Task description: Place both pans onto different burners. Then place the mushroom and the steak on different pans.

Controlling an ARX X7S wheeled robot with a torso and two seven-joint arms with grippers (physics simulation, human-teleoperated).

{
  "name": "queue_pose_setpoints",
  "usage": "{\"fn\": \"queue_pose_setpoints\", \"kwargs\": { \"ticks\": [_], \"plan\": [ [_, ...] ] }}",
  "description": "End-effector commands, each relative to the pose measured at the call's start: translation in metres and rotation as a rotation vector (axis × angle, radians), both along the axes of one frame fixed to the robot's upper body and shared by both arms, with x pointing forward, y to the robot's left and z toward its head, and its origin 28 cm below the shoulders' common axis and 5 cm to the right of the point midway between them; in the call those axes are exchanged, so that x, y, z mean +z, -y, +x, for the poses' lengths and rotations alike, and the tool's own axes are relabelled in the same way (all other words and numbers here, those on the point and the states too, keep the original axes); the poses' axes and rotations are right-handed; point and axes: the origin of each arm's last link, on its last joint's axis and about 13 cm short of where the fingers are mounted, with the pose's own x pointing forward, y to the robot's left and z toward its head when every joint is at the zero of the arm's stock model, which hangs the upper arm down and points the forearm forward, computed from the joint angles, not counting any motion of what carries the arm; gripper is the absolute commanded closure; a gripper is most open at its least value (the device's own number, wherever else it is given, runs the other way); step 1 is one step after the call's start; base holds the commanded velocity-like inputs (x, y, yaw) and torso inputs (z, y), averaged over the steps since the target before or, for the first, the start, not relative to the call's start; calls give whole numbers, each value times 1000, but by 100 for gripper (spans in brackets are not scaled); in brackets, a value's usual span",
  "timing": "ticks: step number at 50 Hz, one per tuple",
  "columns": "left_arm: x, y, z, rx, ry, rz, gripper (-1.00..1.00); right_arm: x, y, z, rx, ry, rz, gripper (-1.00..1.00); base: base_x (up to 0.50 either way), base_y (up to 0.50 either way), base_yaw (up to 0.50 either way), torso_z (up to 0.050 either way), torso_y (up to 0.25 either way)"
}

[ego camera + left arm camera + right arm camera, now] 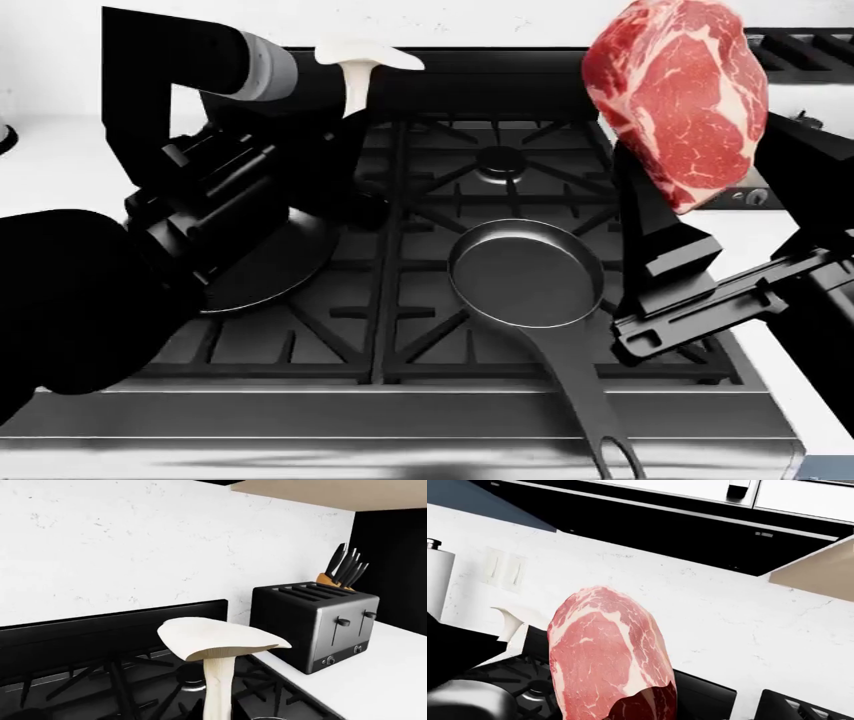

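Note:
My left gripper [350,122] is shut on the stem of the pale mushroom [360,58], holding it upright in the air above the stove's back left. In the left wrist view the mushroom [217,645] fills the middle, with a burner [193,677] below it. The red marbled steak [678,95] hangs above the stove's right side, with my right gripper [663,215] shut on its lower end. The steak [607,665] takes up the lower middle of the right wrist view. The smaller pan [525,272] sits on the front right burner, handle toward me. My left arm partly hides the larger pan [274,268] at the front left.
A black toaster [313,625] and a knife block [340,570] stand on the white counter [380,675] right of the stove. The back right burner [503,160] is bare. A paper towel roll [437,575] stands by the wall at the left.

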Motion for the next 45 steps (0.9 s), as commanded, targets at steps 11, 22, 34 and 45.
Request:
{"fn": "queue_pose_setpoints", "kwargs": {
  "ticks": [11,22,34,45],
  "plan": [
    [-1,-1,2,6,-4,-8,100,0,2,2,-11,7,16,100,-1,500,0,0,0],
    [0,-2,2,13,-2,-8,100,1,3,3,-13,7,24,100,0,45,0,1,0],
    [-2,-4,4,17,-8,-15,100,18,14,22,32,-58,-51,100,0,0,0,0,1],
    [-7,-6,9,24,-21,-17,100,38,30,49,87,-148,-95,100,0,0,0,0,0]
  ]
}}
